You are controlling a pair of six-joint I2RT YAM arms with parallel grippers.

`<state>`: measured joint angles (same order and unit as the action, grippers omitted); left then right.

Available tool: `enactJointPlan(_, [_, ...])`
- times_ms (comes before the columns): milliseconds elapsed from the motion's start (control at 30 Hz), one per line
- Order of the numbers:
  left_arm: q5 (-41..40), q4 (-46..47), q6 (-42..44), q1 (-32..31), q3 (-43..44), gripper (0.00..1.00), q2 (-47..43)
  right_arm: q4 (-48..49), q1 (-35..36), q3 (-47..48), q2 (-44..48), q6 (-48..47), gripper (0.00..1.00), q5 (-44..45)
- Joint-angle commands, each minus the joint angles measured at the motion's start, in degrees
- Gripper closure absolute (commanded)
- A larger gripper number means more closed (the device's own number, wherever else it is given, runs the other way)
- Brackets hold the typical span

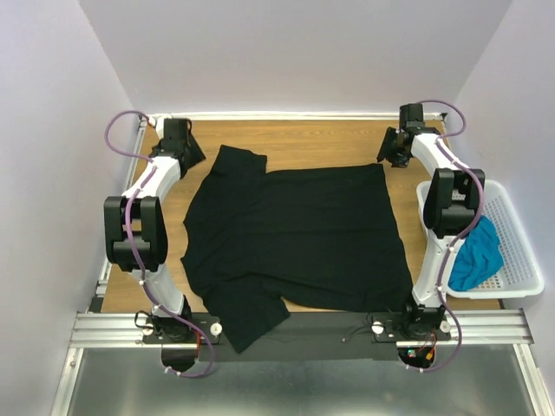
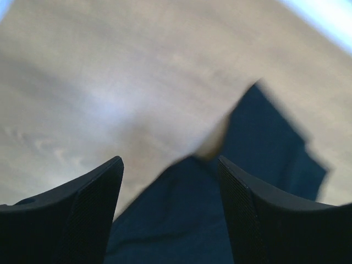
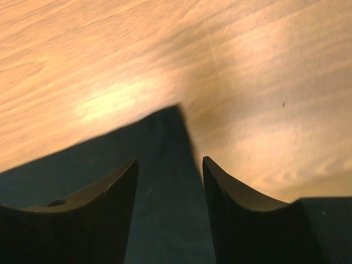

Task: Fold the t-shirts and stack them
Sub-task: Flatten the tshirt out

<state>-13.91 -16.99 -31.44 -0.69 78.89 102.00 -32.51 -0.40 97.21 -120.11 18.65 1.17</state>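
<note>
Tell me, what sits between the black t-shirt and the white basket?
In the top view, the right arm rises between the black t-shirt and the white basket, over bare wooden table.

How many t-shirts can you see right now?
2. The large black cloth t-shirt lies spread on the wooden table; the teal-blue cloth t-shirt sits bunched in the white plastic lattice basket. Others could be hidden beneath it.
</note>
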Motion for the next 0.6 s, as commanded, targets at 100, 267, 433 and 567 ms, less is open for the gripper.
enactJointPlan(100, [0.82, 1.79, 5.07, 1.65, -6.65, 0.21, -0.13, 1.75, -0.83, 6.41, -7.85, -5.99, 0.43, -0.46])
enactJointPlan(267, [1.25, 1.88, 5.43, 1.74, -6.65, 0.20, 0.31, 1.84, -0.91, 8.08, -10.75, -6.96, 0.44, -0.64])
enactJointPlan(433, [2.75, 1.62, 5.43, 1.74, -5.86, 0.21, 2.06, 2.54, -0.91, 9.31, -13.73, -7.75, 0.48, -0.82])
enactJointPlan(567, [3.02, 1.44, 5.34, 1.74, -5.42, 0.21, 2.59, 2.54, -0.83, 8.53, -14.27, -8.72, 0.49, -0.91])
